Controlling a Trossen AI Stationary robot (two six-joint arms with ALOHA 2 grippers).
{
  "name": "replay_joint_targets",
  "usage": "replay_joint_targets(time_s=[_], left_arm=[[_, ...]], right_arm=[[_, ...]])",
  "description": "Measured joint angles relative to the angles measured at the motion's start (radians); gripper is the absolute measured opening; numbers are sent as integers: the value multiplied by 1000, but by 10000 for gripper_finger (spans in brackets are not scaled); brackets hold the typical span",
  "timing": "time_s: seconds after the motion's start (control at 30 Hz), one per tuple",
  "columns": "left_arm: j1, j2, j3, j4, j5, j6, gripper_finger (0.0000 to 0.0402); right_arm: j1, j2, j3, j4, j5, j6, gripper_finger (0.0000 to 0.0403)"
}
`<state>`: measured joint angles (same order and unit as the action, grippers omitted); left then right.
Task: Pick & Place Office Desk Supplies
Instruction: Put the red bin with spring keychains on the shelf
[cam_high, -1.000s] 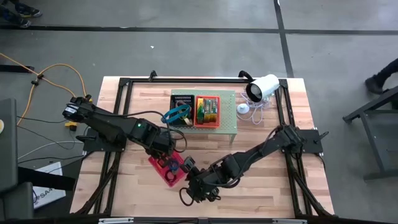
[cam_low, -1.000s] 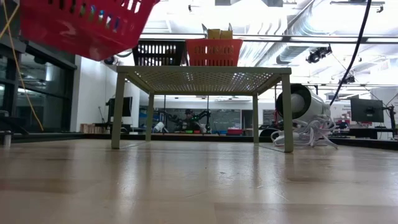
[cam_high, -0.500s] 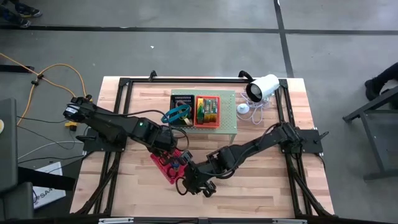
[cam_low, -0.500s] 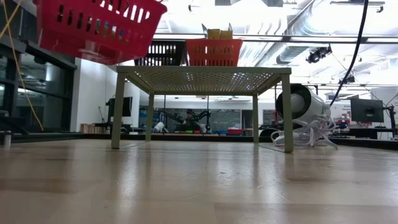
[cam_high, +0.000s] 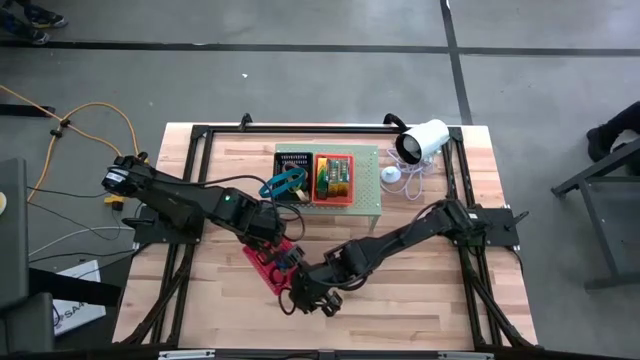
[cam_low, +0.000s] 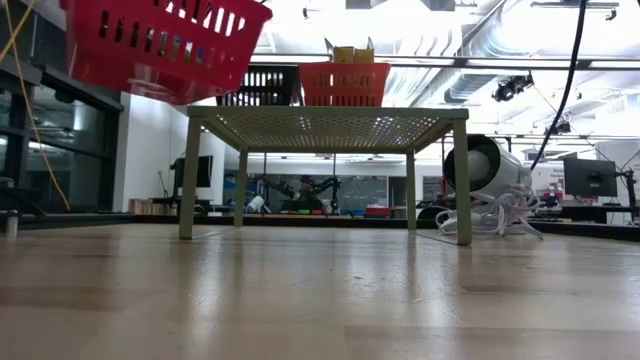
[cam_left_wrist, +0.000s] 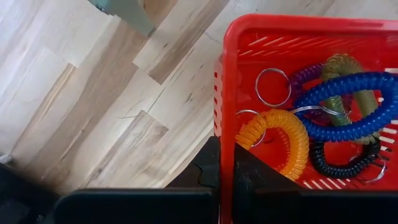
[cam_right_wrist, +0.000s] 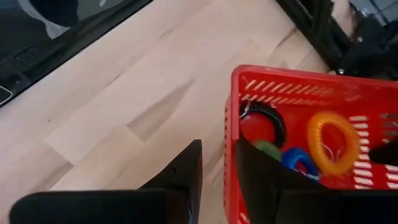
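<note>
The wooden table (cam_high: 420, 290) carries a pale green perforated stand (cam_high: 368, 190) toward its far side, and on that stand sit 2 trays side by side: a black tray (cam_high: 293, 165) and an orange-red tray (cam_high: 334, 178) with green and yellow packs inside. A teal and blue bundle of loops (cam_high: 283, 183) hangs over the black tray's near edge. Just beside the stand lies a white camera (cam_high: 422, 140) with its coiled cable. Both dark arms reach toward the near middle of the table, where a red basket (cam_high: 270, 262) is held up off the wood between them (in the low view it floats tilted, well above the table top). The left gripper (cam_left_wrist: 225, 177) is clamped tight on one wall of the red basket, a finger on each side of the rim. The right gripper (cam_right_wrist: 217, 171) straddles another wall of it, fingers still parted around the rim. Inside the basket lie the coiled supplies: a blue coil (cam_left_wrist: 354, 106), an orange coil (cam_left_wrist: 280, 140), a black coil (cam_left_wrist: 345, 165), an olive coil (cam_left_wrist: 342, 68) and several metal key rings (cam_left_wrist: 272, 87).
</note>
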<state>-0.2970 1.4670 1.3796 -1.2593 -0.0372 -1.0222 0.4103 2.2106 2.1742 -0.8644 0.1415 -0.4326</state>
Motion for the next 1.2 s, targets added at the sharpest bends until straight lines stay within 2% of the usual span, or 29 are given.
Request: replay_joint_targets(time_s=[0.47, 0.87, 1.2], left_arm=[[0, 3, 0, 42, -2, 8, 0], [0, 3, 0, 53, -1, 22, 0], [-8, 4, -2, 114, 1, 49, 0]], right_arm=[[-17, 9, 0, 18, -6, -15, 84], [-28, 9, 0, 0, -64, 63, 84], [-26, 7, 0, -44, -68, 110, 84]])
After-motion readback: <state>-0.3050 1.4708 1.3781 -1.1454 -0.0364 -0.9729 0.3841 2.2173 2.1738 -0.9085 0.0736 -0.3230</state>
